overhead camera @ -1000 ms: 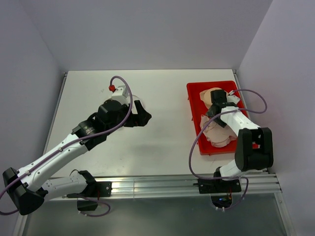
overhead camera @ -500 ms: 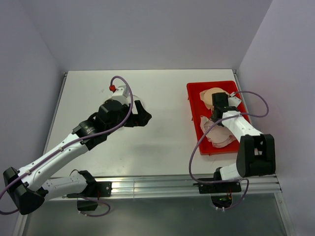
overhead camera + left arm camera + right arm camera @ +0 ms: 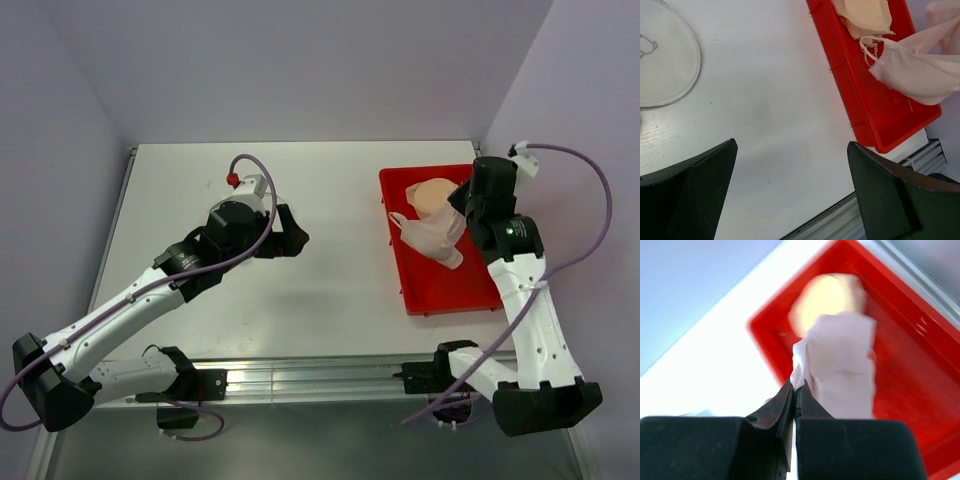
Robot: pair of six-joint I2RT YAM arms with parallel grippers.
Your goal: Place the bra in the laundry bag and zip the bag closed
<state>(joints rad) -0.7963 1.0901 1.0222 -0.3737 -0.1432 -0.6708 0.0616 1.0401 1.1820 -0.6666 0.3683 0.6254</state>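
Observation:
My right gripper (image 3: 456, 226) is shut on an edge of the pale pinkish bra (image 3: 433, 234), which hangs from it above the red tray (image 3: 450, 290). The right wrist view shows the closed fingertips (image 3: 796, 386) pinching the bra (image 3: 842, 370), its fabric drooping below them. From the left wrist the bra (image 3: 920, 70) is seen dangling over the tray (image 3: 840, 75). The white round mesh laundry bag (image 3: 662, 55) lies flat on the table at the top left of that view, with a small black mark on its face. My left gripper (image 3: 791, 144) hovers open over bare table beside the bag; in the top view it (image 3: 287, 232) covers the bag.
A darker tan-peach bra (image 3: 432, 192) lies at the far end of the red tray, also in the wrist views (image 3: 827, 295) (image 3: 865, 15). The tray sits by the table's right edge; a metal rail (image 3: 330, 375) runs along the near edge.
My right gripper has closed on the pale bra and risen, lifting it out of the tray; the right arm has swung up and outward. The left arm has barely moved.

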